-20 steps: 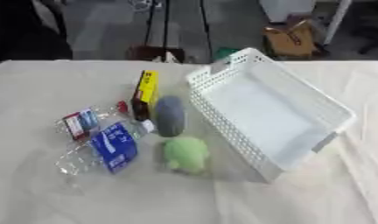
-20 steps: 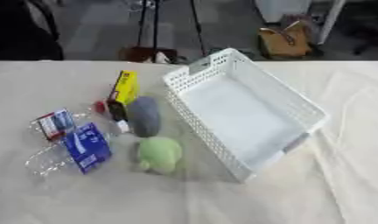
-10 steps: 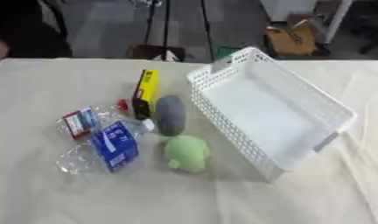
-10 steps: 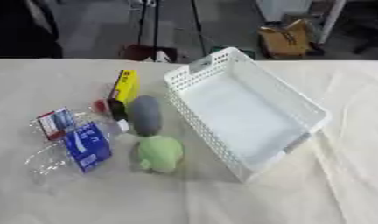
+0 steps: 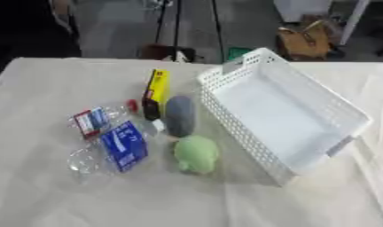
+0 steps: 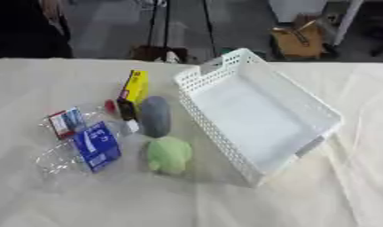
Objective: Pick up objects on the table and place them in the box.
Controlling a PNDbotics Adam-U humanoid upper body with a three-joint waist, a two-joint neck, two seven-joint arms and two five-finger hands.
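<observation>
Neither of the robot's hands shows in either eye view, so whether their fingers are apart or together cannot be told from here; nothing on the table is being held.

The white perforated box [image 5: 334,106] lies on the cloth-covered table [image 5: 47,186] toward the right, set askew with one short end pointing to the far edge, and it looks empty. Its long left wall faces the objects, which probably makes for a short carry over the rim.

All the things to be picked up sit in a cluster just left of the box. A yellow packet [image 5: 156,87] with a dark lower end lies nearest the far side, running at a slant to the box wall. A grey oval object [image 5: 179,115] lies just beside it, close to the box. In front of that rests a green rounded object [image 5: 197,153], soft-looking, perhaps a plush toy. To the left lie what seem to be two clear plastic bottles: one with a blue label [image 5: 123,145], the other with a red-and-white label [image 5: 89,123] and a red cap.

By the look of things the task is at its start, with every item yet to go in
</observation>
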